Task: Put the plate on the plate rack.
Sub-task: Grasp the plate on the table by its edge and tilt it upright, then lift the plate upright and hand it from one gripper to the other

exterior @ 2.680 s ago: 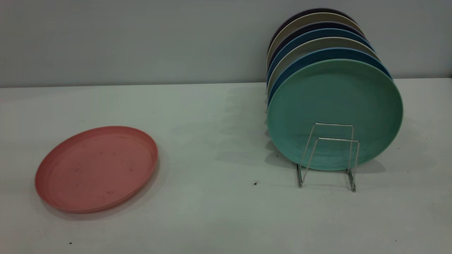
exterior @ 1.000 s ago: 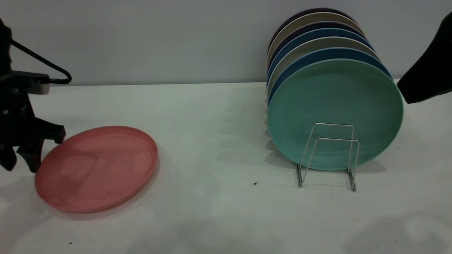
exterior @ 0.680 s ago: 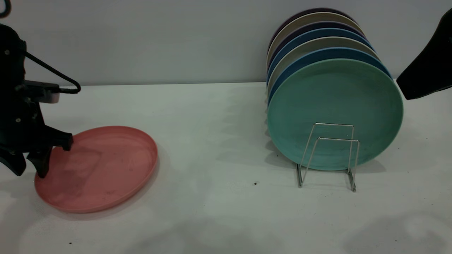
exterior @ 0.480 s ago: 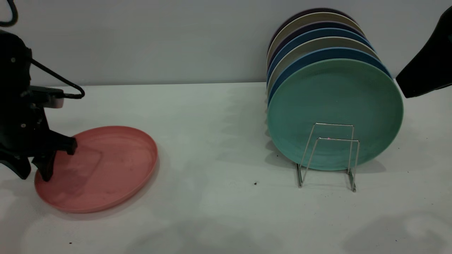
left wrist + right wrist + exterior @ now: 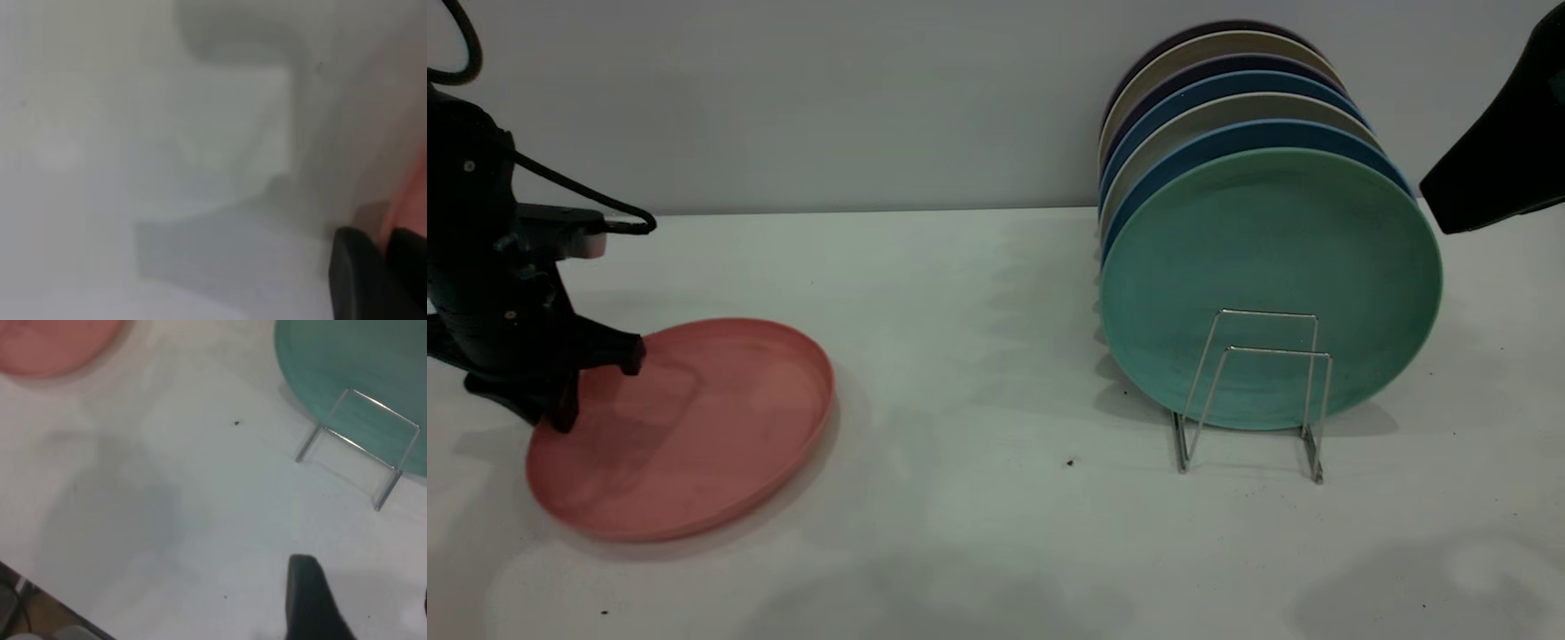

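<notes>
Currently the left gripper (image 5: 591,382) straddles the plate (image 5: 694,436) rim, jaws almost shut; close squarely before lifting toward the plate rack (image 5: 1254,391).

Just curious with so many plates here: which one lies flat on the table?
The salmon-pink plate, by the left gripper; all the others stand upright in the wire rack.

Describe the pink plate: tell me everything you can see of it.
The pink plate is round, salmon-coloured and matte, like plastic, with a shallow raised rim and faint dark scuffs inside. It lies on the white table, well apart from the rack of upright plates. The left tool is at its far-left rim, one finger reaching over the rim. The rest of the plate is bare; the right tool is not near it.
</notes>
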Action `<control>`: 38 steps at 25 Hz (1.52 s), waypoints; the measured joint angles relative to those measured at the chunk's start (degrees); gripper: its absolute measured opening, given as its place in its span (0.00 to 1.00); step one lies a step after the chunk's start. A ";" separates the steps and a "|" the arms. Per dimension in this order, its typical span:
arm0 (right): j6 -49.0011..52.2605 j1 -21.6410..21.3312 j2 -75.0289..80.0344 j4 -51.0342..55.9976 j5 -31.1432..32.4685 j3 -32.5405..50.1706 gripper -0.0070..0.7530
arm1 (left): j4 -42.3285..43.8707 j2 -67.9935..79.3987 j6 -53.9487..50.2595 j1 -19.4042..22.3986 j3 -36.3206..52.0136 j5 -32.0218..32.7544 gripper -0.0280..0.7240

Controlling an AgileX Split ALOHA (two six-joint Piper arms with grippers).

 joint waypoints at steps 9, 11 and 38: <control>-0.05 0.00 0.00 0.27 -0.06 0.00 0.57 | 3.25 0.13 0.62 0.00 -0.07 -0.55 0.12; -0.05 0.00 0.00 0.27 -0.06 0.00 0.57 | 4.04 -0.49 1.19 0.00 -0.07 -0.59 0.11; -25.07 0.00 12.11 15.71 9.85 -11.59 0.57 | -19.70 -24.30 45.09 -14.98 0.21 16.70 0.05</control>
